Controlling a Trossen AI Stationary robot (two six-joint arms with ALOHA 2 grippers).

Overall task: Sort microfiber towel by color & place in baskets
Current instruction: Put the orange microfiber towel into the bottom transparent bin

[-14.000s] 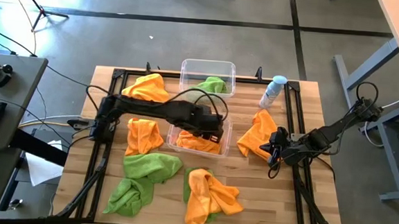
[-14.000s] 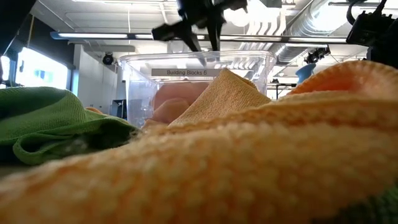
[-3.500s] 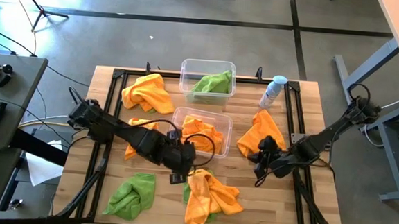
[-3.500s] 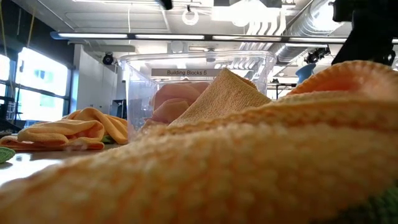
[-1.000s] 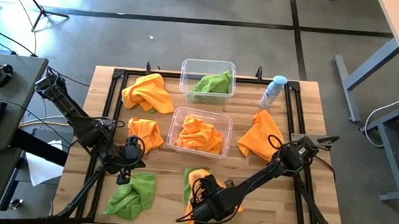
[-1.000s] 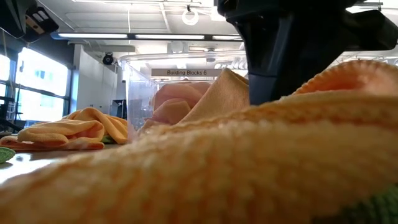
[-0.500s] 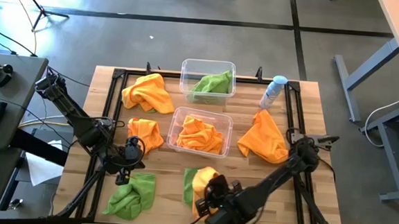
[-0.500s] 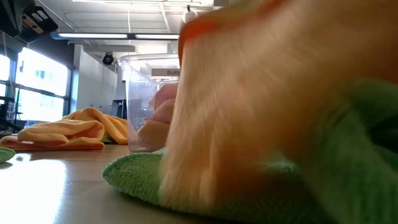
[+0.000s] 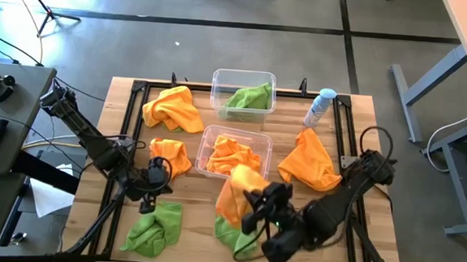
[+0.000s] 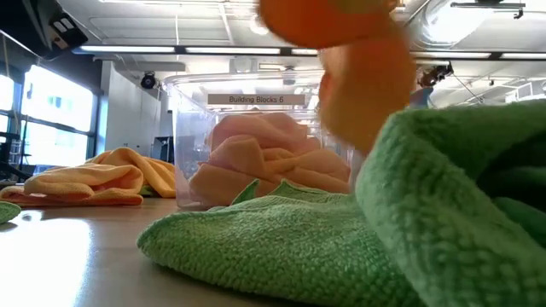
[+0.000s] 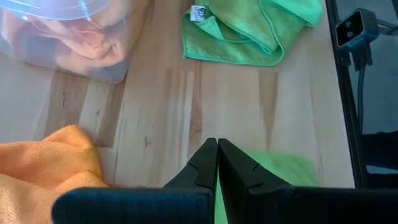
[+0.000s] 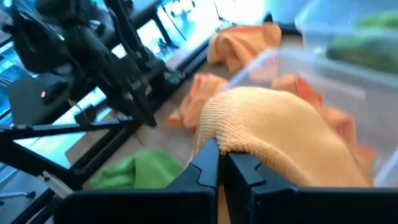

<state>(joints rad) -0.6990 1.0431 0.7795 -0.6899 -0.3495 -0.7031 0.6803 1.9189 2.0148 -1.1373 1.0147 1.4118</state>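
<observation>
My right gripper [image 9: 253, 204] is shut on an orange towel [image 9: 236, 188] just near the closer basket [image 9: 217, 136], which holds orange towels. The towel also shows in the right wrist view [image 12: 273, 130] and the low view [image 10: 363, 60]. A green towel [image 9: 235, 235] lies flat on the table under it. The far basket [image 9: 220, 80] holds green towels. My left gripper [image 9: 156, 181] is shut and empty above the table, between an orange towel [image 9: 169, 155] and a green towel [image 9: 153, 228]. My right gripper pinches a bunched fold of the orange towel [image 12: 214, 130] between its two fingers. The fingers come slanting from the table's near right side. The towel bulges past the fingertips and hangs below them, above the green towel.
An orange towel [image 9: 172, 107] lies at the far left and another [image 9: 309, 160] at the right, beside my right arm. A pale spray bottle [image 9: 319, 106] stands at the far right. A black frame rail [image 9: 128, 124] runs round the table.
My right gripper has risen and gone toward the table's far edge, toward the closer basket, carrying the orange towel. The towel has been lifted off the green towel, which stays on the table and now lies uncovered.
</observation>
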